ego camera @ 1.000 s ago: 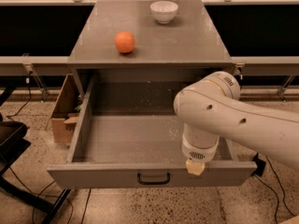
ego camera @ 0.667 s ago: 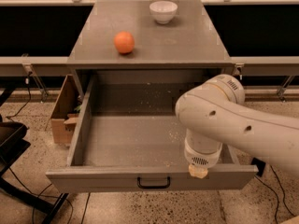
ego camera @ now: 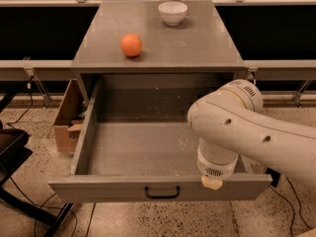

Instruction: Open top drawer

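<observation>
The top drawer (ego camera: 123,152) stands pulled far out from under the grey table. Its deep grey interior is speckled white and holds nothing. A small black bar handle (ego camera: 162,193) sits at the middle of the drawer front (ego camera: 98,189). My white arm (ego camera: 232,127) reaches in from the right over the drawer's right front corner. The gripper (ego camera: 213,182) points down at the top edge of the drawer front, right of the handle, and is mostly hidden under the wrist.
On the grey table top (ego camera: 197,43) lie an orange (ego camera: 131,45) and a white bowl (ego camera: 173,12). A cardboard box (ego camera: 66,120) stands on the floor left of the drawer. A dark chair base (ego camera: 12,157) sits at the far left.
The drawer front has slid a little further out toward the camera. The arm's end has moved slightly forward and to the right with it.
</observation>
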{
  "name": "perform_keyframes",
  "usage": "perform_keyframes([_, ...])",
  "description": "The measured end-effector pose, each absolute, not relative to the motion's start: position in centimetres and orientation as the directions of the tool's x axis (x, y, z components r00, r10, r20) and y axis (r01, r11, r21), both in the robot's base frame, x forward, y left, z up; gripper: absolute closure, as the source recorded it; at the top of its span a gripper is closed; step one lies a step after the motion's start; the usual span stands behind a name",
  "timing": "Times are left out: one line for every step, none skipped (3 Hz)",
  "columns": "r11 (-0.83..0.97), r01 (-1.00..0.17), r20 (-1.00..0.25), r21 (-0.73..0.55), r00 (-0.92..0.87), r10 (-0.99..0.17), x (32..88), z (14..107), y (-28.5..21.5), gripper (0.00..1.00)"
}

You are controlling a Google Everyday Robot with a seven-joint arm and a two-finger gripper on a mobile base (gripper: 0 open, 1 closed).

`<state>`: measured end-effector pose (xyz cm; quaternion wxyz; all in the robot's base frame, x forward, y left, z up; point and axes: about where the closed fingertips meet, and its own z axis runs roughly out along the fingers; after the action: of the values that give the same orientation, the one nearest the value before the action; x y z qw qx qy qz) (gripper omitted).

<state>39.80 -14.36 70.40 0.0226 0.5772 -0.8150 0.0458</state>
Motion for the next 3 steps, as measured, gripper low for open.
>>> perform_keyframes([0.33,-0.943,0.09,-0.049,-0.333,-0.939,39.8,70.4,-14.36,0.5])
perform_keyframes([0.33,-0.943,0.09,-0.049,-0.333,-0.939,39.8,70.4,-14.36,0.27])
perform_keyframes([0.33,-0.943,0.09,-0.049,-0.333,-0.939,39.8,70.4,-14.36,0.04])
